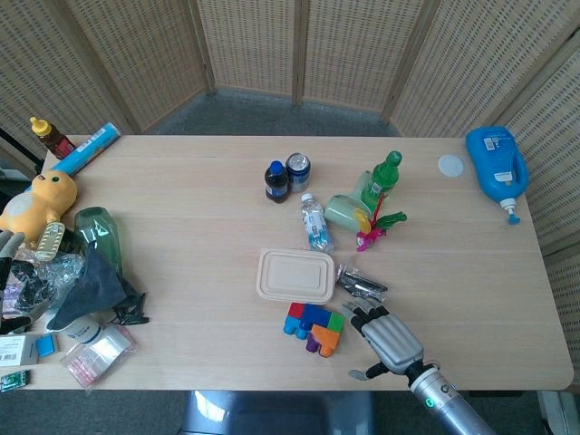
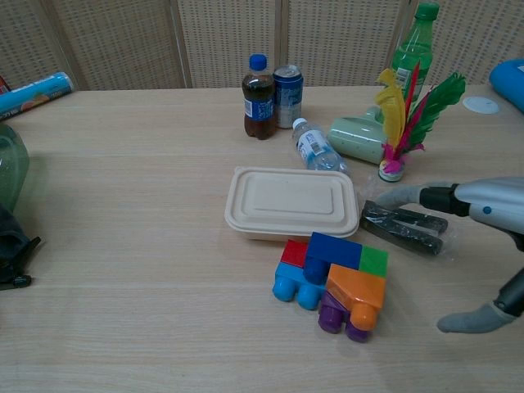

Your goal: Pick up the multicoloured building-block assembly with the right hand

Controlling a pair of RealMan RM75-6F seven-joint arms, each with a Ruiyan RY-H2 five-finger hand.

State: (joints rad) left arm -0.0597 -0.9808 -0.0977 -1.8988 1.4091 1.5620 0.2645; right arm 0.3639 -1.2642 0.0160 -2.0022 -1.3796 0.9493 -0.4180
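Note:
The multicoloured building-block assembly (image 1: pixel 315 327) (image 2: pixel 333 283) lies near the table's front edge, red, blue, green, orange and purple bricks joined together. My right hand (image 1: pixel 388 339) (image 2: pixel 471 246) hovers just to its right, open, fingers stretched toward the blocks and thumb spread apart below. It touches nothing. My left hand shows only at the far left edge of the head view.
A beige lidded box (image 1: pixel 294 275) sits right behind the blocks. A clear bag with a black tool (image 1: pixel 362 285) lies under my right fingers. Bottles, a can (image 1: pixel 298 170) and a feather shuttlecock (image 1: pixel 373 228) stand further back. Clutter (image 1: pixel 63 272) fills the left edge.

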